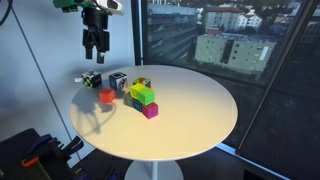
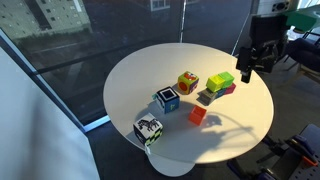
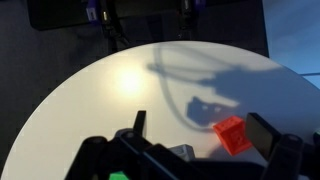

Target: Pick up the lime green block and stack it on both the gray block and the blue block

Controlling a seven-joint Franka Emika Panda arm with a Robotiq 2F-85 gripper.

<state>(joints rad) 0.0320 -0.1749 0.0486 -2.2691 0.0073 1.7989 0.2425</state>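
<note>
Height was what separated the tool (image 1: 94,53) from its target: it hung well above the round white surface (image 1: 200,105), near the rim, its two dark fingers spread apart with nothing between them. The lime green block (image 1: 142,94) sat toward the middle of the surface, already perched atop the small cluster of cubes, with a magenta cube (image 1: 151,110) touching the cluster on its low side. In an exterior view the same lime green block (image 2: 220,80) read as the topmost piece, the tool (image 2: 248,66) hovering just beside and above it, off toward the edge of the surface.

What lay beneath the lime green one I could not make out cleanly; a darker cube seemed to be under it, but whether that was the blue block was too small to tell. A red block (image 1: 106,96) lay apart from the cluster, closer to the spot beneath the tool, and it showed in the wrist view (image 3: 232,134) between the open fingers' reach.

To my eye reaching the lime green block hinged on a sideways shift inward from the rim toward the cluster, then a straight drop. The cubes had no long axis, so squaring the fingers to flat faces looked the only alignment concern.
</note>
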